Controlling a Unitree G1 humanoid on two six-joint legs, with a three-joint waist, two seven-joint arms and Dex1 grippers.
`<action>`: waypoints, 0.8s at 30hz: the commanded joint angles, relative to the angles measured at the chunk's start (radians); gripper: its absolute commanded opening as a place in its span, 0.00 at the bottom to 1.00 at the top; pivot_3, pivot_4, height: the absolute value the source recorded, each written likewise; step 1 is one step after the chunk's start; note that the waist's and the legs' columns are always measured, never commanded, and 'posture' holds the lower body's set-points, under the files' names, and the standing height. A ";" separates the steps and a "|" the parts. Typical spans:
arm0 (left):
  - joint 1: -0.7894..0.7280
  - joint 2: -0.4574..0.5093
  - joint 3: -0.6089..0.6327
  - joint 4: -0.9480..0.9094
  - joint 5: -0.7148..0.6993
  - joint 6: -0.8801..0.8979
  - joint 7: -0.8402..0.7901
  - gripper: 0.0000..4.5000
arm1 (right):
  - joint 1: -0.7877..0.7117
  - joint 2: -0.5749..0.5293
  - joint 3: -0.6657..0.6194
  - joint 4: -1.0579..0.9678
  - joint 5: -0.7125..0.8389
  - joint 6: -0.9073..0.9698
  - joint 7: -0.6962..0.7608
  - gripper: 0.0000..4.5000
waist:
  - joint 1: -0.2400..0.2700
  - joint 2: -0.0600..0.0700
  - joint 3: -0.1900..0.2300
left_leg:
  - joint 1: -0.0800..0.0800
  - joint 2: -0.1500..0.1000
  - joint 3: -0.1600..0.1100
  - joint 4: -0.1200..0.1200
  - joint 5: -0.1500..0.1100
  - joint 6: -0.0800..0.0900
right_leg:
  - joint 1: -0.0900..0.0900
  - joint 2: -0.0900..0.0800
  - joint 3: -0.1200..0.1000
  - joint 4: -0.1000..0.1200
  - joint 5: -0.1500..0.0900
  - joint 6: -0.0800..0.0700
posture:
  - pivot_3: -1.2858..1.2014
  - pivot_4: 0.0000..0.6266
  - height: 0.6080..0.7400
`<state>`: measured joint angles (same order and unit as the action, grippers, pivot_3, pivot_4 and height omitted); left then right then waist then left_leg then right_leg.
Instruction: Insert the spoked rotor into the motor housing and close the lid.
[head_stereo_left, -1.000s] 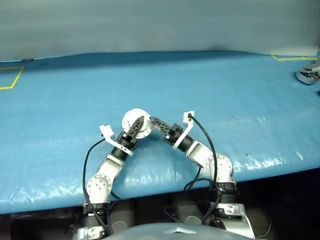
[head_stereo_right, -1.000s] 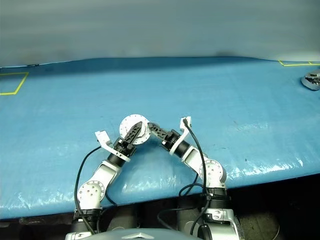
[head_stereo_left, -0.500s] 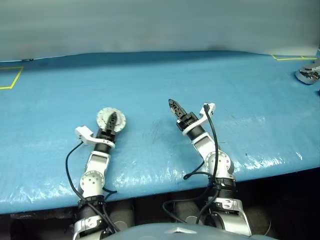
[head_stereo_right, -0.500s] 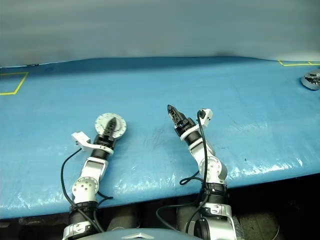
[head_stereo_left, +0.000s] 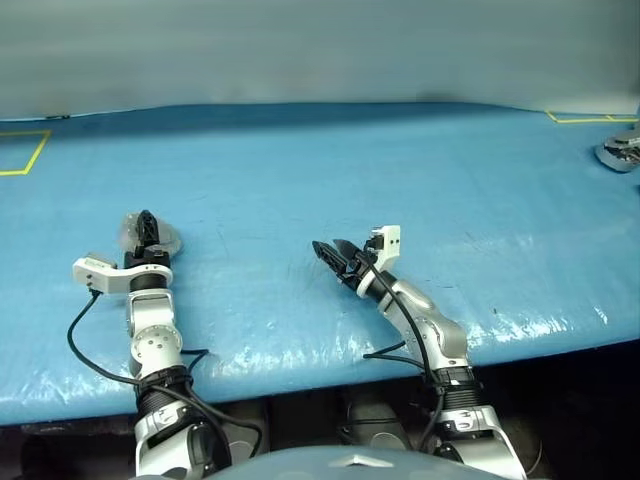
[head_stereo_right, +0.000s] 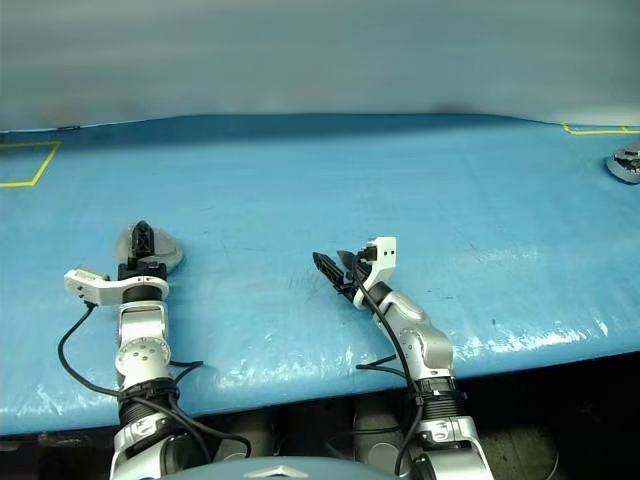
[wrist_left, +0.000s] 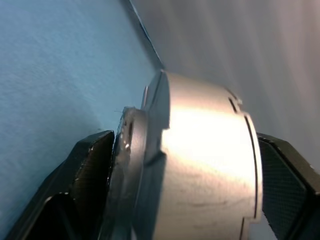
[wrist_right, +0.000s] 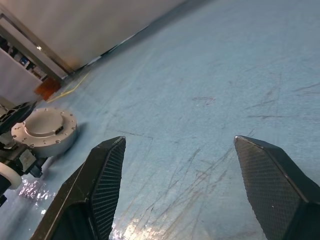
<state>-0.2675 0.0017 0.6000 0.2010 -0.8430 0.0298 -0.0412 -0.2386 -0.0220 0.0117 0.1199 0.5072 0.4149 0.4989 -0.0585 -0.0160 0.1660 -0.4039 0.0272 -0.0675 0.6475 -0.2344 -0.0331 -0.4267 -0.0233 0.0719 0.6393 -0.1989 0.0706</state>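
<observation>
Silver-grey and closed, the motor housing (wrist_right: 46, 131) sits flat on the blue table cover (head_stereo_left: 420, 170), out at my left side with its lid (wrist_right: 44, 121) down on top. My left gripper (head_stereo_left: 147, 227) is right at it — in the left wrist view its two black fingers (wrist_left: 87, 170) straddle the case, though I cannot tell whether they clamp it. My right gripper (head_stereo_left: 336, 260) hovers mid-table, well apart from the housing — jaws spread wide, holding nothing.
</observation>
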 joint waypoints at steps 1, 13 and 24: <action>-0.010 0.019 0.000 -0.026 0.095 -0.068 0.075 0.99 | -0.010 0.004 0.000 -0.006 -0.011 -0.023 0.011 0.81 | 0.000 0.000 0.000 | 0.000 0.000 0.000 0.000 0.000 0.000 | 0.000 0.000 0.000 0.000 0.000 0.000 | 0.52 0.24 1.00; 0.022 0.079 0.067 -0.182 0.143 -0.181 0.131 0.99 | -0.043 -0.002 0.021 0.033 -0.063 -0.025 0.040 0.81 | -0.001 -0.001 0.000 | 0.003 0.000 0.000 0.000 0.000 0.000 | 0.002 0.000 0.000 0.001 0.000 0.000 | 0.52 0.24 1.00; 0.082 0.087 -0.144 -0.322 0.134 -0.010 0.018 0.99 | -0.054 -0.031 0.009 0.090 -0.176 -0.313 0.068 0.81 | 0.006 -0.002 0.000 | 0.004 -0.001 0.001 0.000 0.000 -0.001 | 0.004 -0.001 0.001 0.001 0.001 0.000 | 0.52 0.24 1.00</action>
<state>-0.1964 0.0845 0.4849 -0.0603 -0.6887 -0.0405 -0.0331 -0.2751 -0.0449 0.0404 0.2130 0.3363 0.1443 0.5610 -0.0522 -0.0177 0.1658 -0.3993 0.0266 -0.0663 0.6478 -0.2341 -0.0337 -0.4228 -0.0240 0.0728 0.6403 -0.1984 0.0711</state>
